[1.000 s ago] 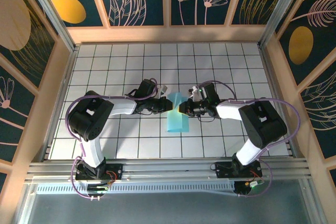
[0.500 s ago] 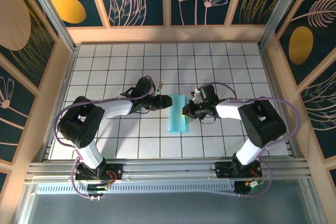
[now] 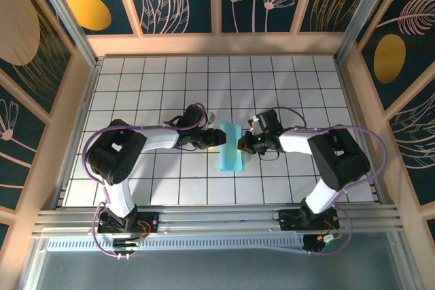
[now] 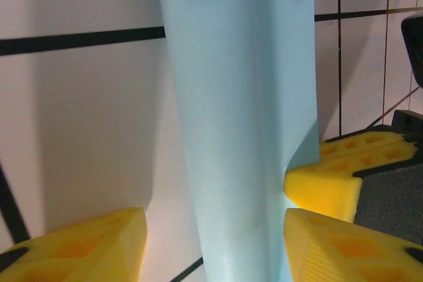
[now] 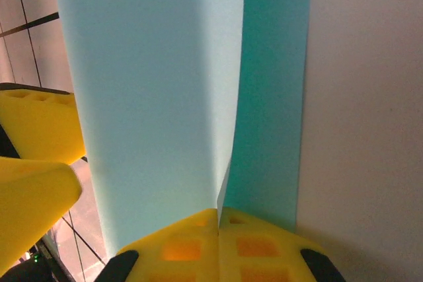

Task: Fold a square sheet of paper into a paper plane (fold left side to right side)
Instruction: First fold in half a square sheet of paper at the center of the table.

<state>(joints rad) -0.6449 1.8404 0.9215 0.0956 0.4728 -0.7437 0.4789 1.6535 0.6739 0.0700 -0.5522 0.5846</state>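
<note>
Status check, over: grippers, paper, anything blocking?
Left gripper open, astride the paper sheet, fold rounded. Right gripper shut on its edge. Nothing in the way.

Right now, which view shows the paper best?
Top external: the whole paper shows, a narrow folded strip. Left wrist gives a curved stretch of paper close up; right wrist gives two overlapping layers of paper, outline cut off.

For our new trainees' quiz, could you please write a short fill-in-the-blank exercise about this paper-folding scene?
The folded sheet of paper is light ____. The right end effector is ____ on the paper's edge. The left end effector has its jaws ____. The paper lies on a white table marked with a black ____.
Missing words: blue; shut; open; grid.
</note>
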